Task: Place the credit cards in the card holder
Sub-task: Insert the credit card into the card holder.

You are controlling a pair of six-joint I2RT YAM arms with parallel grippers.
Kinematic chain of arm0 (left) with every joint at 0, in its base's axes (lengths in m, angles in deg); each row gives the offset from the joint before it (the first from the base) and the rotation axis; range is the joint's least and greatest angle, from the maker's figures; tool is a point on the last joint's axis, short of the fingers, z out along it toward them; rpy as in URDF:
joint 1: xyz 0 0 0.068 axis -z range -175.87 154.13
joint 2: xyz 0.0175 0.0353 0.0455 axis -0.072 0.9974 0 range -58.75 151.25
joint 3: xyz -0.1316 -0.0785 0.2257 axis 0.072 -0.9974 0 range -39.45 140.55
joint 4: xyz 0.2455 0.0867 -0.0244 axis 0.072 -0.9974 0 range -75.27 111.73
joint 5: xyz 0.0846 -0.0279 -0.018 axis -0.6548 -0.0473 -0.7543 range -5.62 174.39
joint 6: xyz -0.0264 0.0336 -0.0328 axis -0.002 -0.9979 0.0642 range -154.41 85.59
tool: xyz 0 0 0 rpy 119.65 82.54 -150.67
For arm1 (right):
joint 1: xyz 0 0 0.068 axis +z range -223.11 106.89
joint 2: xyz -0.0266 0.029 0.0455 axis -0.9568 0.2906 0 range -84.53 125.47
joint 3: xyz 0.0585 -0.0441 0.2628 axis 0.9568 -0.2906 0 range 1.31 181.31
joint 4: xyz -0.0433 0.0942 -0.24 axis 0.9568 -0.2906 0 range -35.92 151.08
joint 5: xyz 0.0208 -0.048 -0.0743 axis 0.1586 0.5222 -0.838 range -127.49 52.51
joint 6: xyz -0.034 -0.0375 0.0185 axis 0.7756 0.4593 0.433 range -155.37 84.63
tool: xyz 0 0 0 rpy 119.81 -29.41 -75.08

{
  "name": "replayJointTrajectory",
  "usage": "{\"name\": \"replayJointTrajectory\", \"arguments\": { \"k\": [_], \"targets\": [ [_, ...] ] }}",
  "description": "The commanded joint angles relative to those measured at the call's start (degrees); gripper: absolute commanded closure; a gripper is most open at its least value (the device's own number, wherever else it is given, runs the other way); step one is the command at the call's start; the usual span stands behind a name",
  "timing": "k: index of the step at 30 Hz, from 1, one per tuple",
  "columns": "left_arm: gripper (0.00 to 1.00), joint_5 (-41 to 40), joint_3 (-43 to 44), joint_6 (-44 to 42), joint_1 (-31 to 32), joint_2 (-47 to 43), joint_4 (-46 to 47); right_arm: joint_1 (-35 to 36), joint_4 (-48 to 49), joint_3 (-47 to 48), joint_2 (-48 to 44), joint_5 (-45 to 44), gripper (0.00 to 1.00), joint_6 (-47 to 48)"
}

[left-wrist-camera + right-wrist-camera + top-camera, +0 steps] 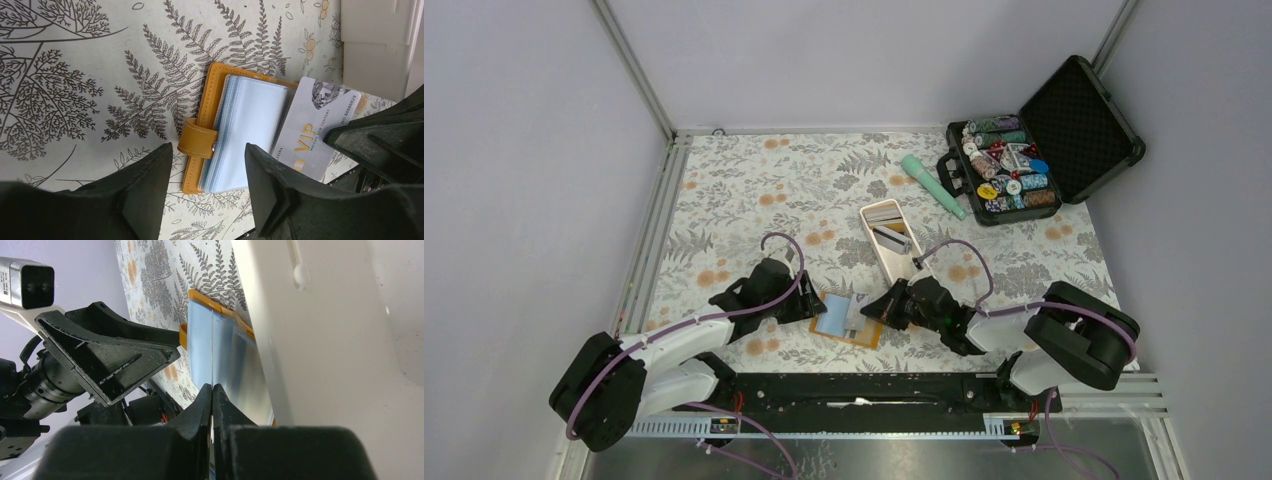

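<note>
card (310,125) in right pincer (212,390) overlaps holder's (207,100) edge.

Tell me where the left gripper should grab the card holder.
Probably take the card holder by its cover edge at the snap tab, coming from the left gripper. It lies open and flat with that edge bare; the VIP card in the shut right gripper sits at the far side.

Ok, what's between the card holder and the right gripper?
A grey VIP card, pinched by the right gripper, its free end reaching the card holder. Left wrist view shows it.
</note>
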State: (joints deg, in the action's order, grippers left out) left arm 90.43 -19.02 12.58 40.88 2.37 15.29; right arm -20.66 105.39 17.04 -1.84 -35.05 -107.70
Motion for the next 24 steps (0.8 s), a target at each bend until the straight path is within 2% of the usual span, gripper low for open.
{"name": "replayJointTrajectory", "arguments": {
  "k": [1, 17, 24],
  "targets": [
    [0.43, 0.5, 0.0, -0.6, -0.2, -0.6, 1.3, 0.8, 0.6, -0.5, 1.8, -1.7, 1.00, -0.8],
    [0.44, 0.8, 0.1, -0.7, -0.1, -0.5, 1.3, 2.2, -4.7, -2.0, -1.4, -6.0, 1.00, -0.9],
    [0.44, 0.9, 0.1, -0.6, -0.2, -0.7, 1.3, 3.0, -0.8, -1.2, 2.6, -5.2, 1.00, -1.2]
  ]
}}
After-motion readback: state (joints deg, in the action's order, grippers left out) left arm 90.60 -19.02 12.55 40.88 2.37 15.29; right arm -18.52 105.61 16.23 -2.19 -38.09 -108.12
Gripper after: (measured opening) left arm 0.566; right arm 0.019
